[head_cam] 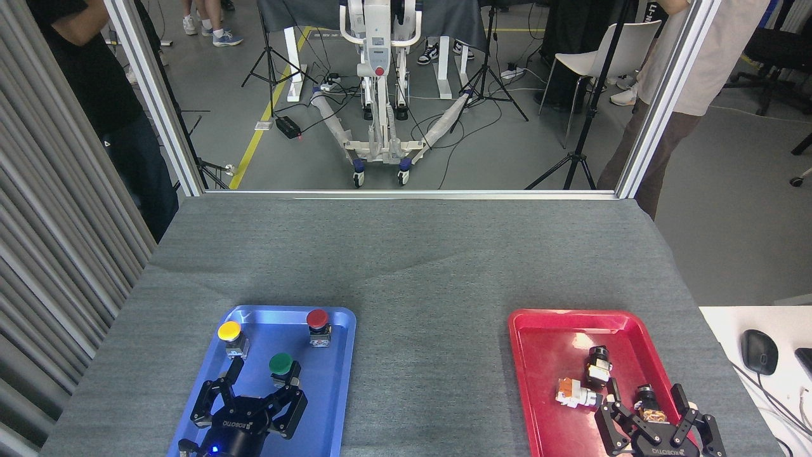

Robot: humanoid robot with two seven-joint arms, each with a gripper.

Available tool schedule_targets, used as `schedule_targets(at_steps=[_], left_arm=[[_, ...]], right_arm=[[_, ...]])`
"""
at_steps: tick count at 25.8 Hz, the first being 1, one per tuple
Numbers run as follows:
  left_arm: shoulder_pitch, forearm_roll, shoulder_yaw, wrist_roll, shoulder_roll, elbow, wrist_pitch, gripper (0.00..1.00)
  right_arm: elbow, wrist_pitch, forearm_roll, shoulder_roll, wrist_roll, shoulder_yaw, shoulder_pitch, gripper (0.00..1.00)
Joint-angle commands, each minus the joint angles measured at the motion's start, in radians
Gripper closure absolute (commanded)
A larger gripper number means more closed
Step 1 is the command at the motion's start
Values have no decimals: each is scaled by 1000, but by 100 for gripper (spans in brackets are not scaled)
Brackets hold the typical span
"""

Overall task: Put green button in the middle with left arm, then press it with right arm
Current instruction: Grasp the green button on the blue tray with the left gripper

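The green button (280,364) stands upright in the blue tray (333,393), with its round cap facing up. A yellow button (229,331) stands at its 10 o'clock and a red button (317,319) at its 1 o'clock, both near the tray's far rim and both apart from it.

The left gripper (263,373) sits at the green button's 6 o'clock, low over the tray's near half. Its jaws are spread; one finger (235,368) points up at the button's 9 o'clock side, the other ends just beside the button's body at about 3 o'clock. Whether that finger touches the button cannot be told. Nothing is pinched.

The middle (431,374), the bare grey cloth of the desk (406,254) between the two trays, lies at the green button's 3 o'clock.

The red tray (539,381) lies farther toward 3 o'clock. It holds three small switch parts: a white and orange one (574,392), a black one (597,365) at its 1 o'clock, and another black one (648,403) nearer the right gripper (646,398). That gripper rests over the tray's near right corner, jaws spread, with this last part between its fingers; contact cannot be judged.

A black mouse (759,351) lies on a white surface at the red tray's 3 o'clock.
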Motion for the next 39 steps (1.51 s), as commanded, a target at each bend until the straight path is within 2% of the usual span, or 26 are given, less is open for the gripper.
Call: schedule_targets(at_steps=[1,13,17,23,32,39], left_arm=[[9,-4,0,-1,1,-1,0,0],[8,-1,0,-6,-1,5,1,0],[-12,-5,-13,-3,-13,117,3,0],[-32,-5,-29,-4,-13,177,0,0],[-144,-5,-38,-4,-7,344,1,0],[-201,-5,-39,-6,-4,420,-7,0]], right_arm=[[-1,0,0,0,0,0,0,0],[-2,2,0,0,0,0,0,0],[-1,0,0,0,0,0,2,0],[0,0,0,-3,-1,0,2,0],[-1,0,0,-4,0,0,2,0],[-2,0,0,-4,-1,0,2,0]])
